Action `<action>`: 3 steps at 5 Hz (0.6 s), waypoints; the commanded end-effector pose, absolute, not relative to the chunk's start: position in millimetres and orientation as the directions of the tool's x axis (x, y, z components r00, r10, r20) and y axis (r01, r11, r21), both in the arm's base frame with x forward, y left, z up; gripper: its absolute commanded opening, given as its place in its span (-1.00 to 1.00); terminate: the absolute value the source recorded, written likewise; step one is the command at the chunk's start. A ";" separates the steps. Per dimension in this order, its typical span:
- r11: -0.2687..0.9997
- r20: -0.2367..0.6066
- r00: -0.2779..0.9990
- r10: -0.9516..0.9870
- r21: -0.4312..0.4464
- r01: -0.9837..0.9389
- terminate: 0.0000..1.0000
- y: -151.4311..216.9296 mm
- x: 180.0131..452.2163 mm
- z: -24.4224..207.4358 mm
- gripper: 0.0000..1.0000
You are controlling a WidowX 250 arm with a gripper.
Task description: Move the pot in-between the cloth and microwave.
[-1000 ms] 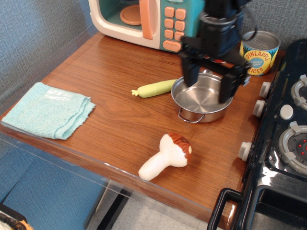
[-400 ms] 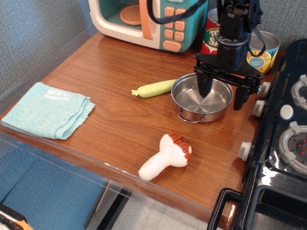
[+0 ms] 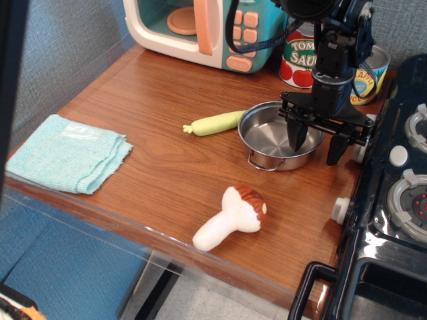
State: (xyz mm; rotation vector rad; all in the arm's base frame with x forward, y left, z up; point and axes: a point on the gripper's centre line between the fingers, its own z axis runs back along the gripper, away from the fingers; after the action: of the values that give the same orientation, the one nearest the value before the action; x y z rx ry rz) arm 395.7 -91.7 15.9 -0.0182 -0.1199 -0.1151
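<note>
The shiny steel pot [image 3: 270,137] sits on the wooden table right of centre, a wire handle facing front. My gripper [image 3: 317,151] is open, pointing down over the pot's right rim: one finger [image 3: 298,137] inside the pot, the other [image 3: 335,150] outside it to the right. The teal cloth [image 3: 67,153] lies flat at the table's left front. The toy microwave [image 3: 200,28] stands at the back, door shut, orange plate inside.
A yellow-green toy vegetable [image 3: 217,123] lies just left of the pot. A toy mushroom [image 3: 231,217] lies near the front edge. A tomato sauce can [image 3: 299,55] and a pineapple can [image 3: 368,75] stand behind the pot. A black stove [image 3: 393,200] fills the right side.
My gripper has moved right and down, from above the pot to straddling its right rim. The pot and the other objects have not moved.
</note>
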 end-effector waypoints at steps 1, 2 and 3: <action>0.991 0.166 0.978 -0.128 -0.001 0.130 -1.00 -94.2 402.1 35.7 -1.00; 0.986 0.165 0.973 -0.161 -0.009 0.165 -1.00 -98.2 400.7 47.3 -1.00; 0.976 0.214 0.957 -0.198 -0.051 0.213 -1.00 -99.6 395.5 83.1 -1.00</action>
State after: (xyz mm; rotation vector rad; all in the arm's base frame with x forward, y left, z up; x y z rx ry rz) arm 390.1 -100.2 51.5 -0.0716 -0.1279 -0.2017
